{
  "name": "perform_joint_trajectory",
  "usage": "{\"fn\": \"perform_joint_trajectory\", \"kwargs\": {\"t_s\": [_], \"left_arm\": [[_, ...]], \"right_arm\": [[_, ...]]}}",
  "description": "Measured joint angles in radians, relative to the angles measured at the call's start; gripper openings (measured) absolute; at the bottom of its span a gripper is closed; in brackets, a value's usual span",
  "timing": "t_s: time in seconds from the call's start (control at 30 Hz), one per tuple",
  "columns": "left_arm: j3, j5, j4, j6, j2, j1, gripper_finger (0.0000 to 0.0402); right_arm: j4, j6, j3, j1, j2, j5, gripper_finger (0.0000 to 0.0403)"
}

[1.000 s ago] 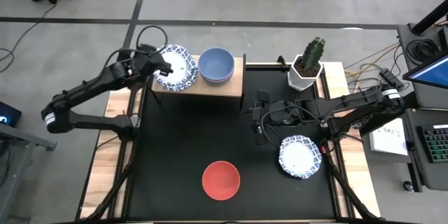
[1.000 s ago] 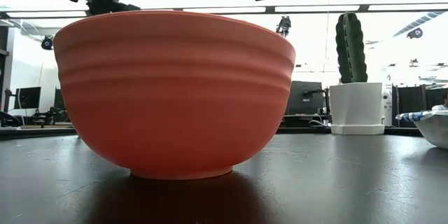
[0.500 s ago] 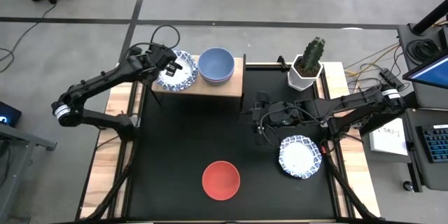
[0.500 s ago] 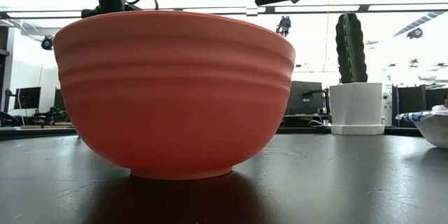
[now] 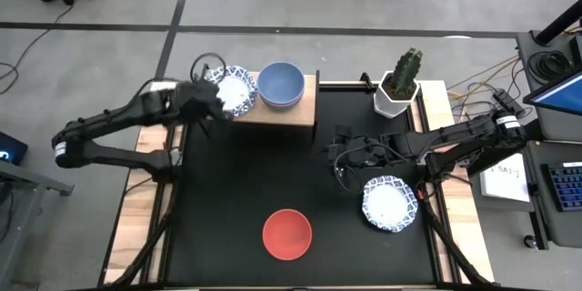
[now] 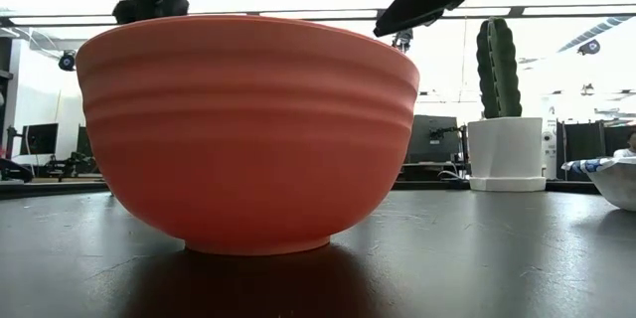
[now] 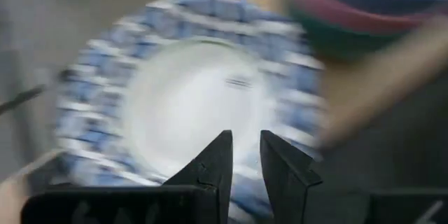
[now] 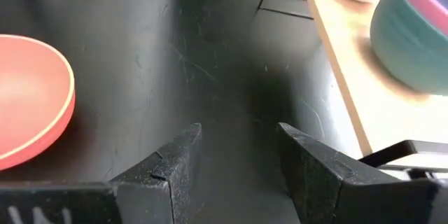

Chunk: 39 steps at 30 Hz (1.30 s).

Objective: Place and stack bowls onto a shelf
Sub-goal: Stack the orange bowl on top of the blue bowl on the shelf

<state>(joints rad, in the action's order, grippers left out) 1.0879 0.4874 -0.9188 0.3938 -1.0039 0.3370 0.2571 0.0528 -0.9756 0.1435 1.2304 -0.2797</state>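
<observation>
A white bowl with a blue-patterned rim (image 5: 235, 89) (image 7: 189, 105) sits on the left end of the wooden shelf (image 5: 282, 114). Beside it stands a stack of bowls, blue-grey on top (image 5: 280, 84), with pink and green ones below (image 8: 413, 35). My left gripper (image 5: 212, 106) (image 7: 245, 157) hovers at the patterned bowl's near-left side, its fingers narrowly apart with nothing between them. A red bowl (image 5: 287, 234) (image 6: 248, 129) and another patterned bowl (image 5: 390, 204) rest on the black mat. My right gripper (image 5: 336, 159) (image 8: 238, 161) hangs open above the mat, right of the shelf.
A cactus in a white pot (image 5: 398, 86) (image 6: 505, 149) stands at the mat's far right corner. The shelf's right end (image 5: 314, 100) lies close to my right arm. Bare mat (image 5: 236, 182) stretches between the shelf and the red bowl.
My left gripper has shifted a little and still hovers at the patterned bowl's near-left side; the bowl stays on the shelf's left end. My right gripper has sunk a little toward the mat.
</observation>
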Motion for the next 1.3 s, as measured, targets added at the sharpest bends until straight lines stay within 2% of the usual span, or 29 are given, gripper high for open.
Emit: {"fn": "perform_joint_trajectory", "kwargs": {"t_s": [0.17,0.27,0.4,0.53,0.67,1.03,1.3], "left_arm": [[-0.038,-0.007,0.011,0.163,0.049,-0.314,0.0056],[-0.082,0.031,0.105,0.224,0.042,-0.532,0.0056],[-0.171,0.097,0.336,0.173,-0.004,-0.785,0.0056],[-0.247,0.103,0.587,0.079,-0.077,-0.948,0.0056],[-0.27,0.152,0.691,0.06,-0.151,-1.007,0.0056],[-0.242,0.273,0.69,-0.004,-0.268,-1.006,0.0056],[-0.231,0.293,0.683,-0.038,-0.264,-1.006,0.0056]], "right_arm": [[-0.001,-0.004,0.002,0.0,0.0,0.017,0.0176],[0.0,-0.006,0.002,0.0,0.0,0.059,0.0176],[0.0,-0.043,0.002,0.0,0.0,0.081,0.0176],[0.0,-0.07,0.002,0.0,0.0,0.115,0.0176],[-0.001,-0.12,-0.02,0.004,0.011,0.135,0.0176],[0.001,-0.123,-0.149,0.052,0.181,0.17,0.0176],[-0.001,-0.18,-0.259,0.064,0.349,0.336,0.0176]]}}
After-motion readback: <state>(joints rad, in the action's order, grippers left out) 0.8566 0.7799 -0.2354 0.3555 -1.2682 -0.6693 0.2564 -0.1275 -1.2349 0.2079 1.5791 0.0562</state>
